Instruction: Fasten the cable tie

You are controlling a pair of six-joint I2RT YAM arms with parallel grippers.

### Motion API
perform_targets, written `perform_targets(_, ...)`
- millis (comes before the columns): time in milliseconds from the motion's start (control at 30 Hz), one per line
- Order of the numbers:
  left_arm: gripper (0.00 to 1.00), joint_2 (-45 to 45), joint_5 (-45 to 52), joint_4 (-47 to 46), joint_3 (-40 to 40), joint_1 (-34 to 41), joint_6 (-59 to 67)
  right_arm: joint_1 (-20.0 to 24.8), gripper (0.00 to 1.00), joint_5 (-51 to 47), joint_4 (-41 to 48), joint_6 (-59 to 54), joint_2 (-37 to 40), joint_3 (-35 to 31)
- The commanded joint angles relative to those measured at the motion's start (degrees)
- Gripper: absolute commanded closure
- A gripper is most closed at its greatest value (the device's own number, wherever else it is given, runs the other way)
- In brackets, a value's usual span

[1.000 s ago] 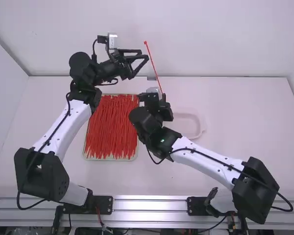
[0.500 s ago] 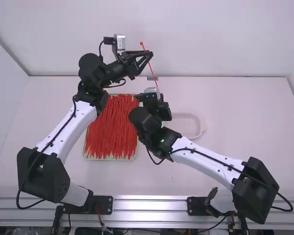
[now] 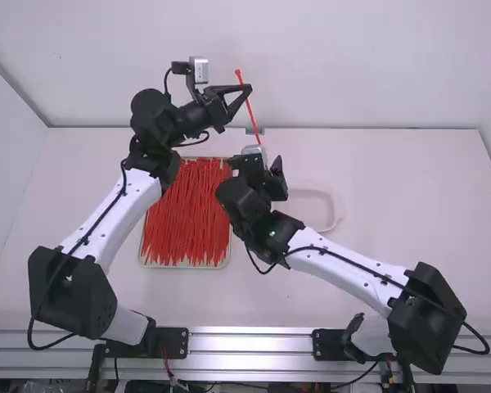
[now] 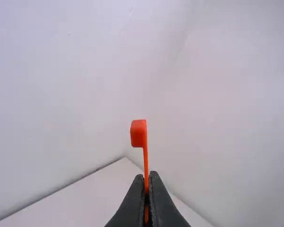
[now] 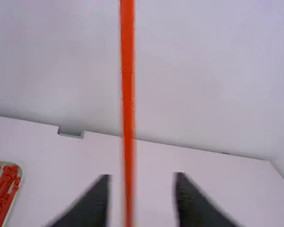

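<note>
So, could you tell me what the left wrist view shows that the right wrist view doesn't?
Left wrist view: the tie's square head, left gripper shut on its strap. Right wrist view: right gripper open, fingers either side of the strap, plus spare ties. Both: the red cable tie and white wall.

The cable tie (image 3: 254, 116) ends hidden behind the right pincer (image 3: 266, 162).
</note>
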State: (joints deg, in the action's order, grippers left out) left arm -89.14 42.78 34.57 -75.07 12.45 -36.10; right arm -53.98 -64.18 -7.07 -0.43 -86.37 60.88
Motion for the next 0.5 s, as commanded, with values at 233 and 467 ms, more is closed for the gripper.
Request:
perform_targets(233, 0.98, 1.4, 1.0, -4.4, -1.5, -4.8, 3.9, 2.2, 0.01, 16.0, -1.7, -5.4, 1.4, 1.8)
perform_targets(467, 0.98, 1.4, 5.9, -5.3, -1.5, -8.5, 4.9, 6.4, 0.01, 34.2, -0.5, -7.6, 7.1, 1.8)
